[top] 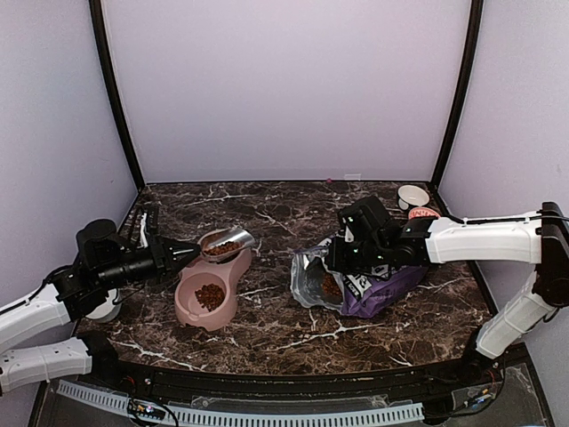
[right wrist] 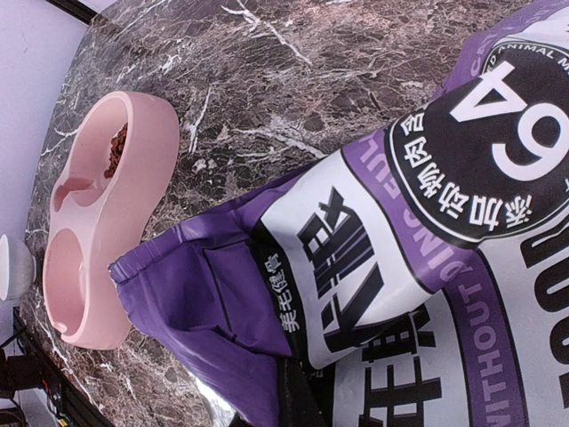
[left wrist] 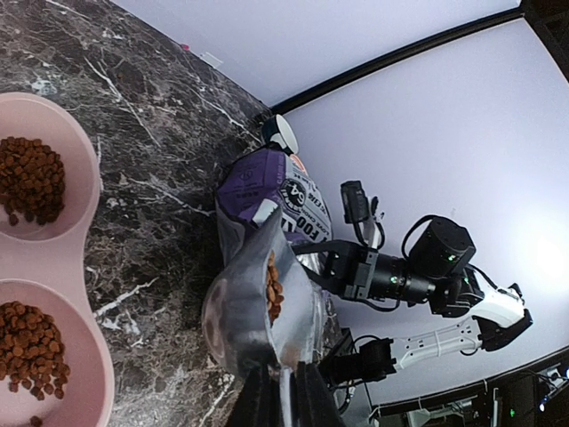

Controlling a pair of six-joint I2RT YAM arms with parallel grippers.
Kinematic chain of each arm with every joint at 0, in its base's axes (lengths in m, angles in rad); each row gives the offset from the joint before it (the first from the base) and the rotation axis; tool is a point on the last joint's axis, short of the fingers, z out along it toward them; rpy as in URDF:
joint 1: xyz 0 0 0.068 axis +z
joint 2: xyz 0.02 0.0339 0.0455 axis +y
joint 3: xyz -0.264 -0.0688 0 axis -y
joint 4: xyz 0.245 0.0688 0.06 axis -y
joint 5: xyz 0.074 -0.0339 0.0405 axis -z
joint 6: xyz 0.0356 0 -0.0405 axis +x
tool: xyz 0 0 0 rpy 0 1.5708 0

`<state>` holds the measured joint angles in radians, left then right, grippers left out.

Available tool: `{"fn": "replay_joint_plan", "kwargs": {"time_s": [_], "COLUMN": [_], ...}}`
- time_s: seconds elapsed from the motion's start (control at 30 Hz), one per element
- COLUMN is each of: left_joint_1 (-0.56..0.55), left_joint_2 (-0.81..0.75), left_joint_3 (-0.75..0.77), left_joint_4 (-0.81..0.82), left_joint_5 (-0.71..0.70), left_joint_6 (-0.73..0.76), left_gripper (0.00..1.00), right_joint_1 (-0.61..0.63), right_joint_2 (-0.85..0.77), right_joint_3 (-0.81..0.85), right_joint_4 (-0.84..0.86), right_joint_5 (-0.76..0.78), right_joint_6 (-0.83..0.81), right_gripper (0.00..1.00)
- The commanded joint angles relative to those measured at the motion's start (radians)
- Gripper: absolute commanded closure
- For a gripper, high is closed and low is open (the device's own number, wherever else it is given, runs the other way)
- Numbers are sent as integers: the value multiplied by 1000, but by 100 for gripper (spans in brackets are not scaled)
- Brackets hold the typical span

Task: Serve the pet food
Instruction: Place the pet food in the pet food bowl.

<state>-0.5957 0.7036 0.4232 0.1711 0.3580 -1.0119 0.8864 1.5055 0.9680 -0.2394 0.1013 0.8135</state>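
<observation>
My left gripper [top: 189, 252] [left wrist: 283, 398] is shut on the handle of a metal scoop [top: 233, 242] [left wrist: 240, 311]. The scoop hangs over the far compartment of the pink double bowl [top: 188, 313] [left wrist: 85, 182] [right wrist: 107, 258] and holds pet food [left wrist: 273, 286]. More pet food lies in both compartments [left wrist: 31, 178] [top: 210, 295]. To the right, the purple-and-white bag [top: 378, 289] [left wrist: 267, 182] [right wrist: 400, 222] lies open towards the bowl, with pet food [top: 331, 286] showing in its mouth. My right gripper [top: 345, 256] [right wrist: 298, 405] is shut on the bag's top edge.
A small white bowl [top: 412, 196] and a pinkish round thing [top: 424, 213] stand at the back right corner. A white object [top: 108, 308] sits under my left arm at the table's left edge. Purple walls enclose the marble table [top: 293, 209].
</observation>
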Motion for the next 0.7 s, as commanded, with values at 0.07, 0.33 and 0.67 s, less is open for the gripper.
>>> {"fn": "replay_joint_plan", "kwargs": {"time_s": [0.07,0.33,0.67], "left_joint_1": [40,74,108], "left_joint_2": [-57,-105,-156], "left_joint_3": [20,29,41], "left_joint_4": [-142,-242,-354], "left_joint_5": [-23,-37,-58], "left_joint_6": [61,84,105], "left_gripper": [100,100,100], "right_joint_1": [-13,-14,-14], "right_joint_2": [5,8,29], "right_joint_3": [-15,-11,4], "right_joint_4": [12,16,22], "right_joint_5": [23,17,7], "right_joint_6": [4,0,-7], "right_gripper": [100,100,100]}}
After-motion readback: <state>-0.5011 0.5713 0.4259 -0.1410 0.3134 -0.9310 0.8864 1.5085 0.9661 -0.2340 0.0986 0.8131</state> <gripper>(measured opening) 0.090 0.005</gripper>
